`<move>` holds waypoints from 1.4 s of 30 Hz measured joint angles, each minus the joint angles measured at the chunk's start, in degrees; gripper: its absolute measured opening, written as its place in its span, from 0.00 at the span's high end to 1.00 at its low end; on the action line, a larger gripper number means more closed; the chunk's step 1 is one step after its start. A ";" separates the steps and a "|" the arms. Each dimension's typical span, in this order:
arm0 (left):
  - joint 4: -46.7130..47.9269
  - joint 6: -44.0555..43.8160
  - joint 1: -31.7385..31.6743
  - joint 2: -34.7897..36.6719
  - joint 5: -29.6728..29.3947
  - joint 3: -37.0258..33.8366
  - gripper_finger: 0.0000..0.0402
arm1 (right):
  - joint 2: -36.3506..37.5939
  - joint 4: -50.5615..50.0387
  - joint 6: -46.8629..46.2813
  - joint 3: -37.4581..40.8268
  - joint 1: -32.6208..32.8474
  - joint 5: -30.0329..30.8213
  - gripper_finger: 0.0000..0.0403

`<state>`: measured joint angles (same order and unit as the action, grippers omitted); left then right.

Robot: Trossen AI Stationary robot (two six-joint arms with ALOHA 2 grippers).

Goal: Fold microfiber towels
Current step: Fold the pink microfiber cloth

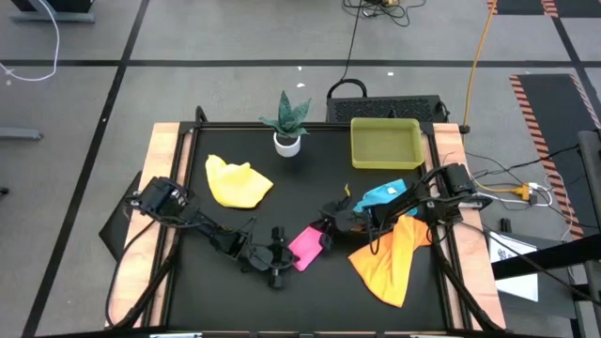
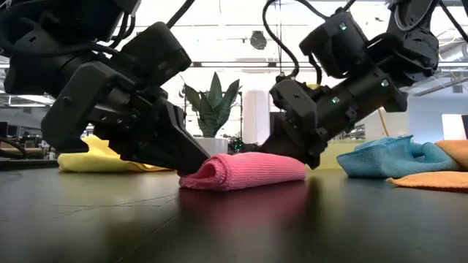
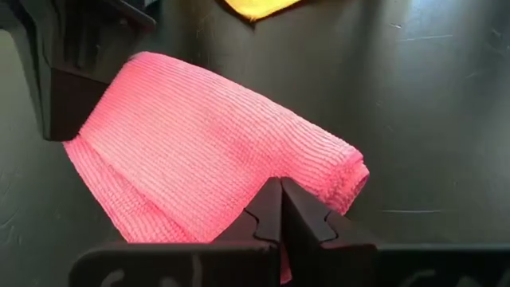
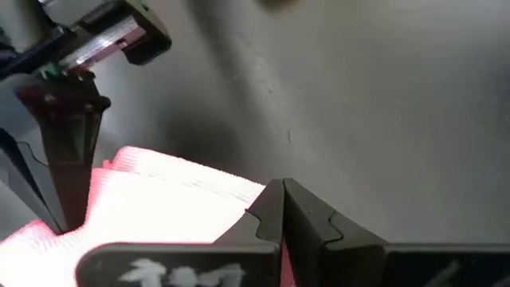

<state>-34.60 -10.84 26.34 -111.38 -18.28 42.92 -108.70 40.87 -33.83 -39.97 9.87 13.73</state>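
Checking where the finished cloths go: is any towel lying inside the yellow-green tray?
No. In the high view the yellow-green tray holds no cloth; the yellow towel and the others lie on the black table.

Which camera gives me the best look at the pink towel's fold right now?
The left wrist view: the pink towel fills the frame, its doubled layers showing. The low view shows its rolled edge side-on between both arms. The high view shows only a small patch; the right wrist view shows one end.

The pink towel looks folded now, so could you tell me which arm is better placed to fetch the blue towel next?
Probably the right. The blue towel lies beside the right gripper, while the left gripper sits past the pink towel, farther away. Both are shut at the pink towel.
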 joint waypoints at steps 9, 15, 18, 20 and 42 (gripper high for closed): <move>2.83 1.33 1.84 5.69 0.41 -0.09 0.99 | 6.39 0.01 4.84 0.09 2.82 3.03 1.00; -1.07 1.70 2.68 7.94 0.41 -0.04 0.98 | 6.85 -1.56 3.66 0.07 6.37 2.29 1.00; -1.12 1.62 1.96 5.87 0.41 -0.05 0.99 | 5.87 -3.54 2.12 0.07 7.14 2.87 1.00; -0.12 -0.08 1.20 3.80 0.41 -0.09 0.99 | 4.68 -3.58 1.20 0.07 7.03 2.84 1.00; 11.71 8.79 2.47 10.49 3.34 -0.24 0.97 | 6.56 -6.40 4.85 0.11 11.49 2.27 1.00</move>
<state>-22.90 -2.05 28.81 -100.89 -14.94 42.68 -102.14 34.46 -28.98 -39.86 21.36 15.99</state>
